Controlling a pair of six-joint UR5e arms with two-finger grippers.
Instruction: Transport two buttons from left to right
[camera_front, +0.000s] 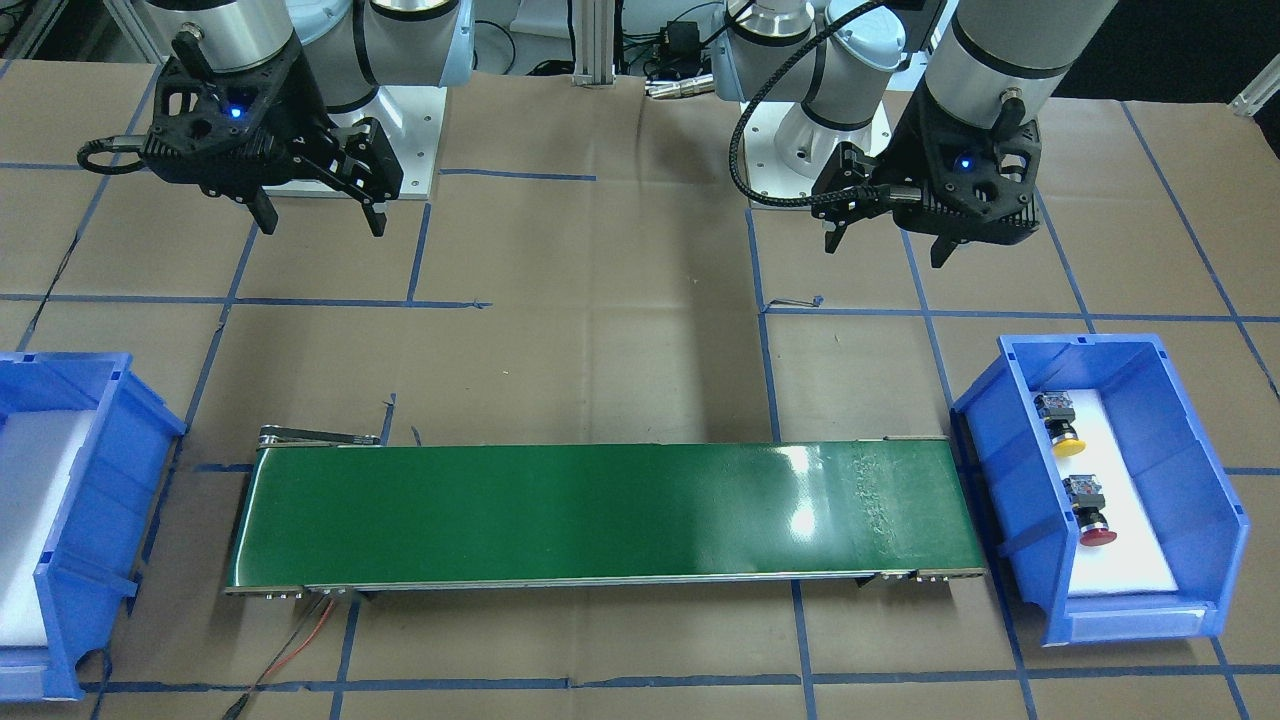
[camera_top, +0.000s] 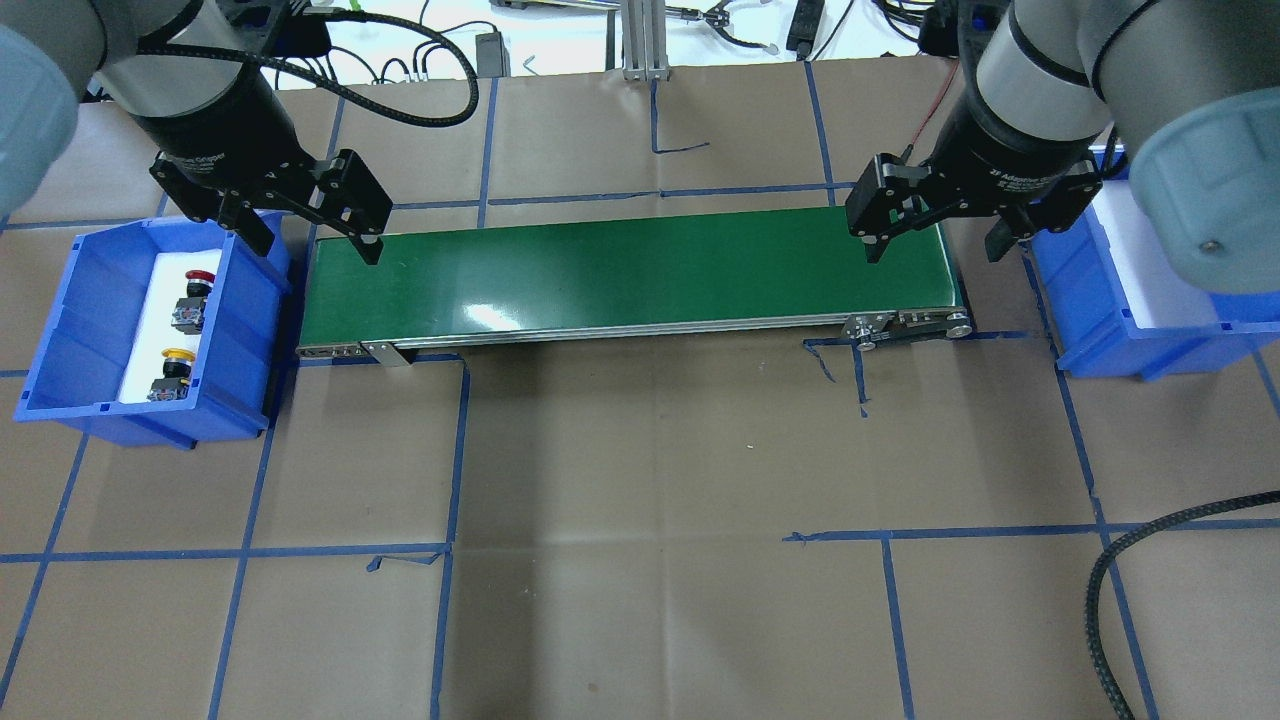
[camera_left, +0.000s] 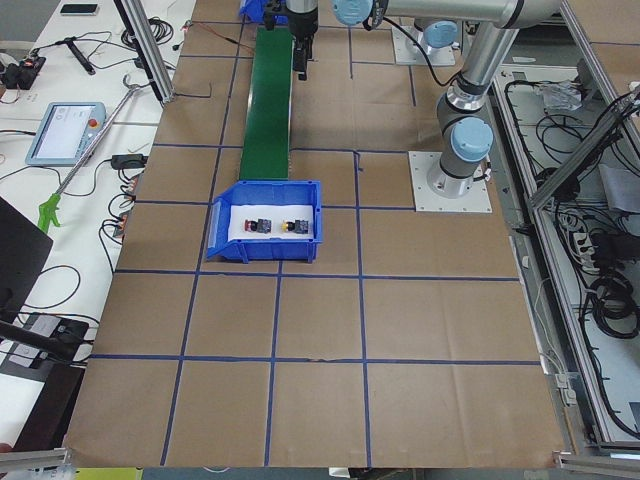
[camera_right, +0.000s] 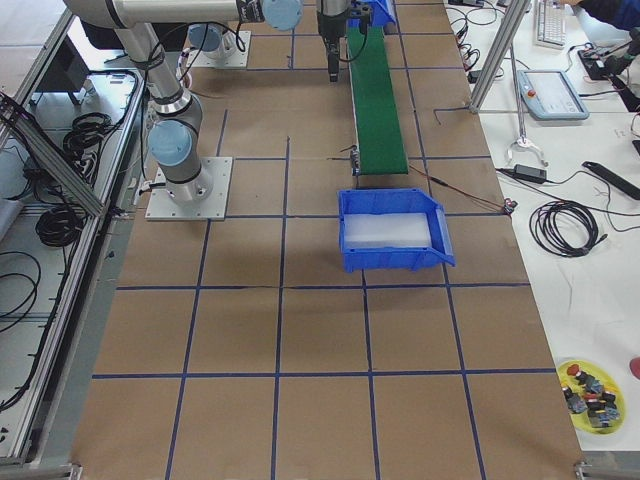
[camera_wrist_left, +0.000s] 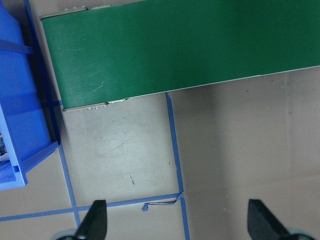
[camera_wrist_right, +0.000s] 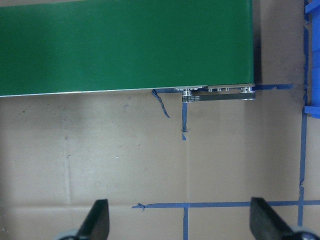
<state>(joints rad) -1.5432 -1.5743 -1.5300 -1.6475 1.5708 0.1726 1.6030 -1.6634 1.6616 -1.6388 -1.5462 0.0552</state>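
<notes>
Yellow button (camera_front: 1060, 425), red button (camera_front: 1090, 512) inside left bin (camera_front: 1200, 470)

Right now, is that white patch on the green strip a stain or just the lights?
Likely glare: it is bright and soft-edged toward one end of the green belt in the front-facing view, smaller in the overhead view, and absent in the left wrist view of that end.

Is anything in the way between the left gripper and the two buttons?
Nothing covers them. The red button and yellow button lie in the open-topped blue box. Only its side wall stands between them and the open left gripper, which would likely reach in from above.
</notes>
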